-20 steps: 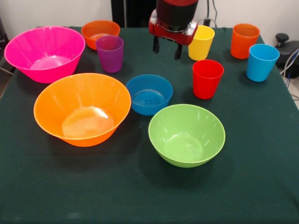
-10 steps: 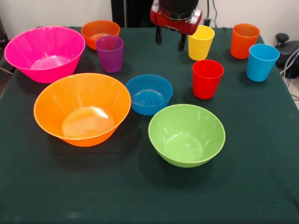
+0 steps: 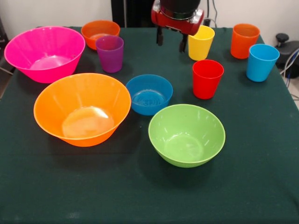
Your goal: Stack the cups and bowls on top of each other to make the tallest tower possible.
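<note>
Green bowl [image 3: 187, 135] sits nearest the camera; all cups and bowls stand apart, nothing stacked. Pincer [image 3: 171, 42] hangs released, empty, beyond blue bowl [image 3: 149, 94]. Judgement: descend centred over one rim, grip squarely.

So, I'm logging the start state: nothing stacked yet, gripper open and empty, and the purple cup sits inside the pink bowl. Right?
Not quite. The front view shows the purple cup standing on the table beside the pink bowl, not inside it. The rest holds: nothing stacked, gripper open and empty.
</note>
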Motion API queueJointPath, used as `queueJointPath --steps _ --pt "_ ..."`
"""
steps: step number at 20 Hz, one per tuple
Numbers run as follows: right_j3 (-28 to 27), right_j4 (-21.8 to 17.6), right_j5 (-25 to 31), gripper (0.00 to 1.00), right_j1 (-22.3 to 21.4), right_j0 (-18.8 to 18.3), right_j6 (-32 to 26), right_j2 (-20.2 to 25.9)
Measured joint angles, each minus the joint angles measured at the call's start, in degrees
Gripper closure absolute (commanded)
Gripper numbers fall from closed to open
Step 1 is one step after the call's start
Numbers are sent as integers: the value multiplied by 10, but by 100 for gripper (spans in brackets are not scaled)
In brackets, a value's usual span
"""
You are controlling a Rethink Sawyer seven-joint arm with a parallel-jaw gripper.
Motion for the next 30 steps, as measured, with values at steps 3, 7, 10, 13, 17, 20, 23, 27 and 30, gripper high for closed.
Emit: queueJointPath --steps 3,7,10,13,17,20,23,27,30 --pt "-2 0 0 0 0 0 0 2" --pt "-2 0 0 0 -3 0 0 3" --pt "4 1 0 0 -11 0 0 4" --pt "12 1 0 0 -20 0 0 4" --pt "29 1 0 0 -36 0 0 5" --pt "48 1 0 0 -49 0 0 6" --pt "60 1 0 0 -56 0 0 6" --pt "61 1 0 0 -54 0 0 7" --pt "50 1 0 0 -45 0 0 8"
